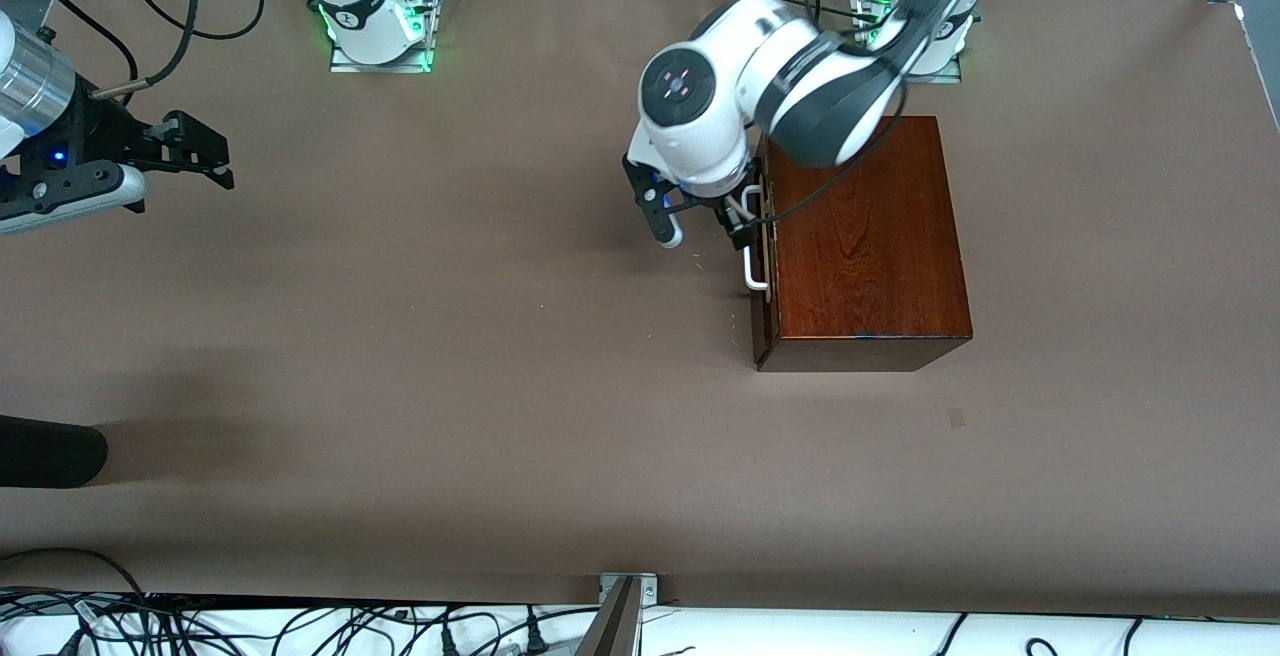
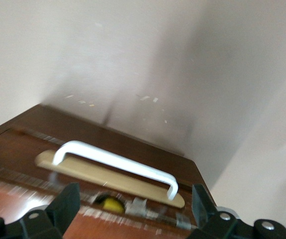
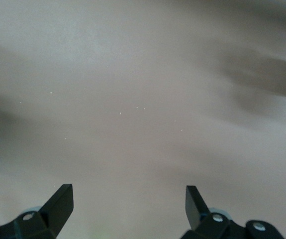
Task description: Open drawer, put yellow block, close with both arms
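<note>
The dark mahogany box (image 1: 868,246) stands toward the left arm's end of the table. Its drawer (image 1: 764,236) faces the right arm's end and stands only a crack open. The white bar handle (image 1: 755,271) is on its front. In the left wrist view the handle (image 2: 115,162) shows, and the yellow block (image 2: 110,203) peeks through the narrow gap inside the drawer. My left gripper (image 1: 700,224) (image 2: 135,196) is open just in front of the drawer front and holds nothing. My right gripper (image 1: 205,151) (image 3: 129,194) waits open over bare table at the right arm's end.
The brown table (image 1: 450,356) runs wide between the two arms. A black rounded object (image 1: 50,451) juts in at the table's edge on the right arm's end, nearer the front camera. Cables (image 1: 300,631) lie along the near edge.
</note>
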Motion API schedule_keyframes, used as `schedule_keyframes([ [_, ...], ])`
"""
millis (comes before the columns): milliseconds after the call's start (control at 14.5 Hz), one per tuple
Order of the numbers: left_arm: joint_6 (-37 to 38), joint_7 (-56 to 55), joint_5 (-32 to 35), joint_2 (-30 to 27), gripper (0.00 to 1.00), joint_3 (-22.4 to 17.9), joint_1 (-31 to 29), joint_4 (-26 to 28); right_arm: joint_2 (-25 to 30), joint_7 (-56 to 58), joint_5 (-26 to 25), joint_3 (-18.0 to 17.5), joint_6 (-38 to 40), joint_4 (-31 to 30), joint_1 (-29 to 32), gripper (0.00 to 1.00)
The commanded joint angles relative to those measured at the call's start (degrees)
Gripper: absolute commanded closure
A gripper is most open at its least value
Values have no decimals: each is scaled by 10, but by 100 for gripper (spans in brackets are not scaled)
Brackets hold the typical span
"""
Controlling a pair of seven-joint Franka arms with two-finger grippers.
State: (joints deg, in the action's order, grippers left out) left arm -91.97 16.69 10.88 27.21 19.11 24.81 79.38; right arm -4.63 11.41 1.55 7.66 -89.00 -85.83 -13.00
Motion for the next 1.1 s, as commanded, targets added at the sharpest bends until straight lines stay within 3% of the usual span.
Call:
schedule_keyframes([
  [0, 25, -37, -24, -42, 0, 2, -59, -5, 6, 0, 1, -1, 10, 3, 0, 0],
  [207, 64, -85, -90, -83, 0, 2, -128, -10, 6, 0, 1, -1, 18, 4, 1, 0],
  [414, 143, -29, -90, -101, 0, 1, -187, -27, 6, -1, 1, 0, 17, 4, 1, 0],
  [483, 150, 8, -89, -100, 0, -2, -202, -58, 6, -1, 1, 0, 18, 4, 1, 0],
  [690, 150, 23, -93, -94, 0, -10, -242, -65, 6, -2, 1, -1, 17, 4, 1, 0],
  [897, 138, 17, -103, -129, 0, -106, -197, -36, 6, -2, 1, -2, 15, 4, 0, 0],
  [1034, 84, 14, -171, -170, 0, -168, -194, 23, 6, -2, 1, -2, 15, 4, 0, 0],
])
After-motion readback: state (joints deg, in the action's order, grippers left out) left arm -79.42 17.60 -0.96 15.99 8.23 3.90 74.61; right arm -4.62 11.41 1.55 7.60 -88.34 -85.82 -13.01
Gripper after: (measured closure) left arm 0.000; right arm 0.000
